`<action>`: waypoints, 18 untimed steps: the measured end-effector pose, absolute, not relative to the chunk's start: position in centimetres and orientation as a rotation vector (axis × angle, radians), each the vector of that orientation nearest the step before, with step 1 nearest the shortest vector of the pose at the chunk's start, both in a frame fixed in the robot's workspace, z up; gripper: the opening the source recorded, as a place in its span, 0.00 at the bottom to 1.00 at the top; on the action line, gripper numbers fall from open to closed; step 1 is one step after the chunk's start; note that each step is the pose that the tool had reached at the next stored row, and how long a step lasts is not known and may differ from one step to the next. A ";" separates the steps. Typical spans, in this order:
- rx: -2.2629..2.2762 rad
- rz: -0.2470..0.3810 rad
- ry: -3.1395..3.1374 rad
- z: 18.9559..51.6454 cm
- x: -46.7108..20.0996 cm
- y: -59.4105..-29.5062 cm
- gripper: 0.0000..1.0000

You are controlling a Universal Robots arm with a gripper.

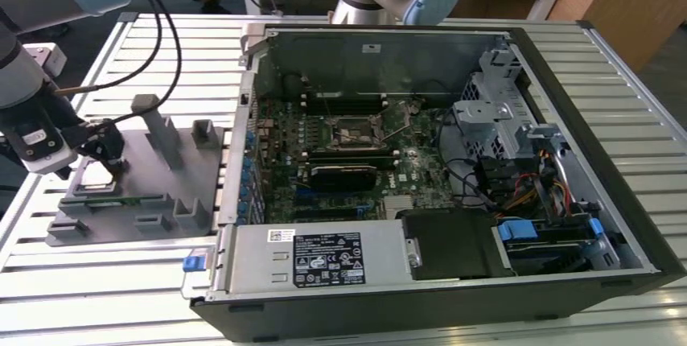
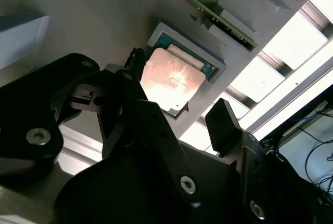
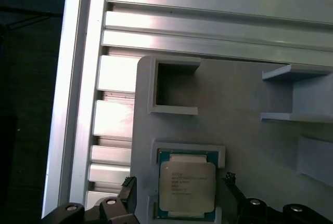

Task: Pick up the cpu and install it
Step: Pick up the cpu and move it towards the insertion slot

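The cpu [image 3: 186,186], a small square chip with a silvery top, lies flat in a shallow pocket of the grey fixture plate [image 3: 234,89]. My gripper [image 3: 179,188] hangs just above it, open, with one black fingertip [image 3: 129,188] on each side of the chip and a gap on both sides. In the second wrist view the cpu [image 2: 171,78] shines between the same fingers of the gripper [image 2: 179,96]. In the exterior view the gripper [image 1: 108,155] is over the plate [image 1: 150,193] at that view's left. The motherboard's black socket [image 1: 355,133] lies inside the open computer case.
The open case [image 1: 429,161] fills the exterior view's right, with a drive cage and cables inside. Upright grey blocks [image 1: 161,133] stand on the fixture plate near the gripper. A thin green board [image 2: 208,13] sits in a slot beside the chip pocket. Ribbed aluminium table [image 3: 208,5] surrounds the plate.
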State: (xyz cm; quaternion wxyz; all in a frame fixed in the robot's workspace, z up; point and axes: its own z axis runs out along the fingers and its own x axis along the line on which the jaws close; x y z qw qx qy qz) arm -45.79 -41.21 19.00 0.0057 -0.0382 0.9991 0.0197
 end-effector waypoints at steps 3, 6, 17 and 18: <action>-0.119 0.062 3.128 18.9 -45.7 -41.1 0.73; -0.119 0.062 3.128 18.8 -45.5 -41.0 0.73; -0.119 0.062 3.128 18.7 -45.3 -40.9 0.65; -0.119 0.062 3.128 18.7 -45.3 -40.9 0.65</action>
